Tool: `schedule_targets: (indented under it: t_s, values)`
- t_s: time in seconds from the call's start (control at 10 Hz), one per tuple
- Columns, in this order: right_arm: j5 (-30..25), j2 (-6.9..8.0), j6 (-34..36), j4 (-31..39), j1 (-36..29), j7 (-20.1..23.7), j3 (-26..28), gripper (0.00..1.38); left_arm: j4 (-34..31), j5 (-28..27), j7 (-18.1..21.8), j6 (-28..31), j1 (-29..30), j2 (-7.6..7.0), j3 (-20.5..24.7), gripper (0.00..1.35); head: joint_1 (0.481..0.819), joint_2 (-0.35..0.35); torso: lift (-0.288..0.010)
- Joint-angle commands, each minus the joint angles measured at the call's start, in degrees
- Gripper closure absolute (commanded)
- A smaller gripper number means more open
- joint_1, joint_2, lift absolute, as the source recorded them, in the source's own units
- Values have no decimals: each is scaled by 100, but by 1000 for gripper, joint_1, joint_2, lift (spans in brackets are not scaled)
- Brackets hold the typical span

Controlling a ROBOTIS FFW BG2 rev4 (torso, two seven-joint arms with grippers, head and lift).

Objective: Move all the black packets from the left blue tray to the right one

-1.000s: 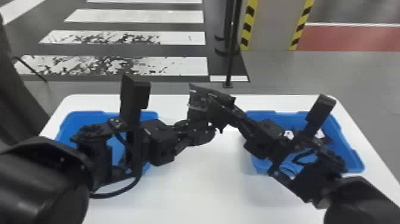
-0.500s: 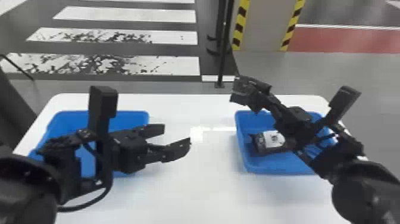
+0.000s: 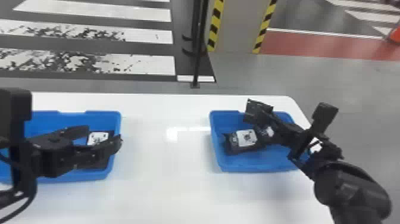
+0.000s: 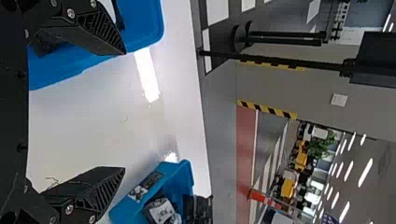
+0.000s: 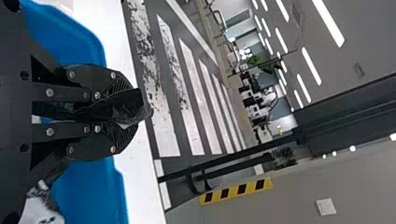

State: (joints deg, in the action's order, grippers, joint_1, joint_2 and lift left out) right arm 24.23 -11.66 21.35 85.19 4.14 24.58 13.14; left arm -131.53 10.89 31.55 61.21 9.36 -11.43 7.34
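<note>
The right gripper [image 5: 133, 114] has its fingers pinched on a black packet [image 5: 116, 106], whose end pokes out just past the fingertips. In the head view that packet appears at the far rim of the right tray [image 3: 253, 164], near the middle of that rim, and the wrist view shows its tip beyond the rim line. How high it hangs I can't tell. The drop probably turns on this: the packet should come back towards the robot and down before the fingers part, or it may catch on the rim or fall outside. A labelled packet [image 3: 247, 138] lies inside, just nearer the robot, its long side running roughly left to right. The left gripper [image 3: 104, 135], fingers spread, is at the right end of the left tray [image 3: 71, 118]; a packet there [image 3: 95, 138] shows between its fingers, so this arm looks best placed to take it next.
</note>
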Motion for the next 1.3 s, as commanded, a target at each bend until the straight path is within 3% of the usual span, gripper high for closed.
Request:
schedule_targets:
  t_s: [0.0,0.1,0.3,0.9,1.2]
  values:
    - [-298,-21,3,52,-119,-137,79,427,125,-232,-9,52,-50,9,226,159,695,-150,-140]
    - [-469,-12,-40,544,-442,-375,137,87,364,-335,-9,52,-177,-17,249,159,695,-133,-140]
    - [-447,120,-363,1922,-1300,-884,205,137,940,-392,-26,52,-486,-52,169,162,695,-128,-140]
    - [365,454,-968,4622,-2875,-630,159,150,2290,-689,-255,249,-1077,1,-37,162,695,-54,-140]
    - [673,471,-1038,5129,-3409,-533,-355,151,2979,-655,-263,207,-1372,-8,-105,162,695,22,-140]
